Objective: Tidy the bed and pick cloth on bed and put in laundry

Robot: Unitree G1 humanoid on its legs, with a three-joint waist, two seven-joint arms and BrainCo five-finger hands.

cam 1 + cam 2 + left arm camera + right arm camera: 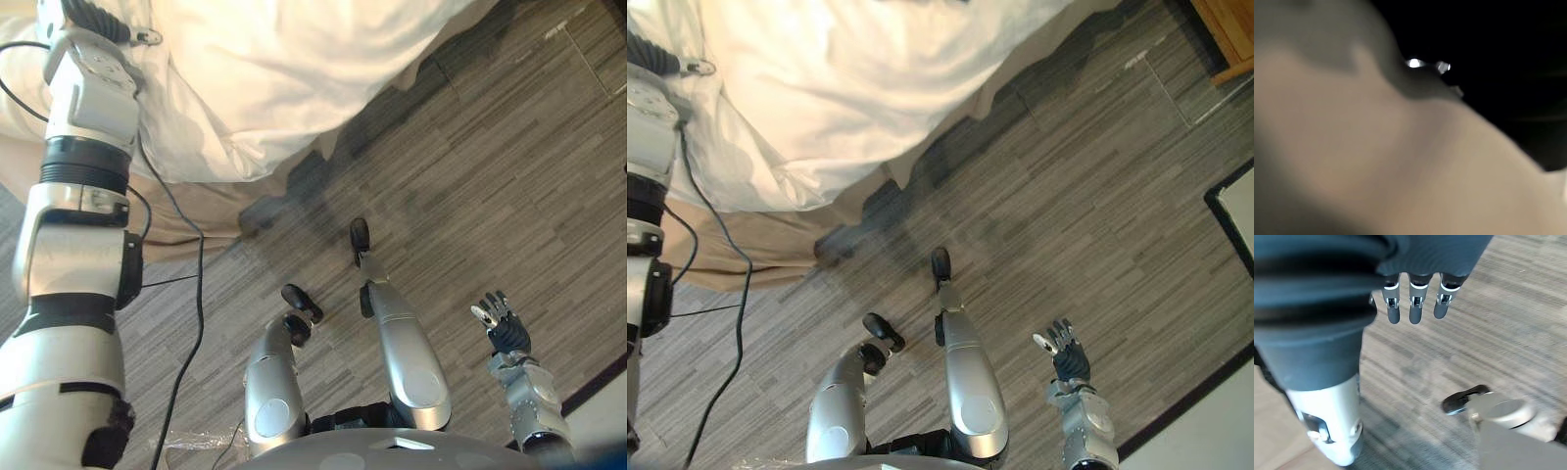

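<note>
left arm over bed, right hand idle

left hand [93,18] is stretching over the white duvet [294,69] bunched at the bed [225,206] edge; fingers hidden, grip cannot be told. right hand [502,321] is hanging above the wood floor [509,176], fingers straight, holding nothing.

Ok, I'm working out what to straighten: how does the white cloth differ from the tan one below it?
The white duvet is puffy and creased, piled on top with its edge overhanging; the tan skirt hangs in wavy folds beneath it, down to the floor. The white duvet fills much of the view; the tan skirt shows as a strip. Both are plain bedding.
</note>
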